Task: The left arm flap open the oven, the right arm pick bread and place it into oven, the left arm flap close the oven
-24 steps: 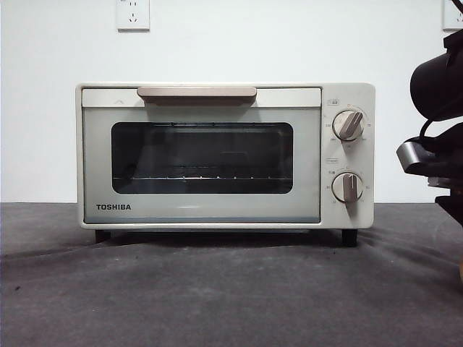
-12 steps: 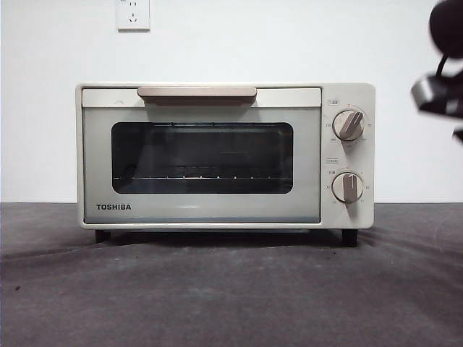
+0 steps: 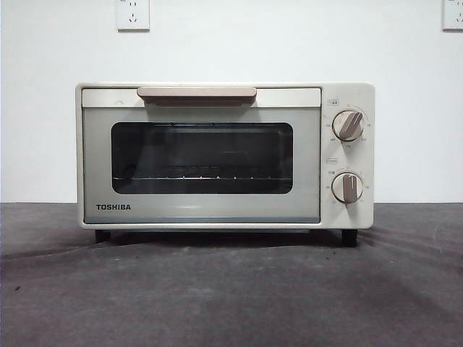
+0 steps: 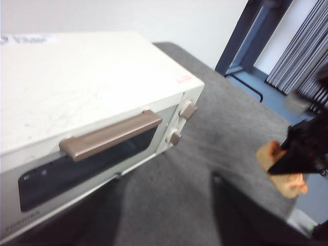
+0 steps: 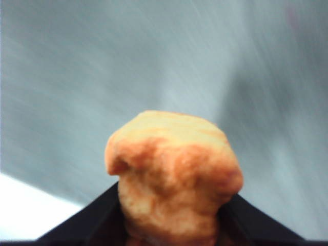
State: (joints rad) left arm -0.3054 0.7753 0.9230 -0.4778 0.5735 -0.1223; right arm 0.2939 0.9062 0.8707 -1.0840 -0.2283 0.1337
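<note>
The cream-white TOSHIBA oven stands on the grey cloth with its door closed and its beige bar handle at the top. It also shows in the left wrist view, door closed. My left gripper hovers open and empty above and in front of the oven. My right gripper is shut on the golden-brown bread and holds it in the air. The left wrist view shows that gripper with the bread off the oven's knob side. No arm shows in the front view.
The grey cloth covers the table in front of the oven. A white wall with sockets stands behind it. The left wrist view shows the table's edge, a dark frame and floor beyond the knob side.
The right arm, seen at the front view's right edge, has risen and left that view. The oven has not moved and its door stays closed.
</note>
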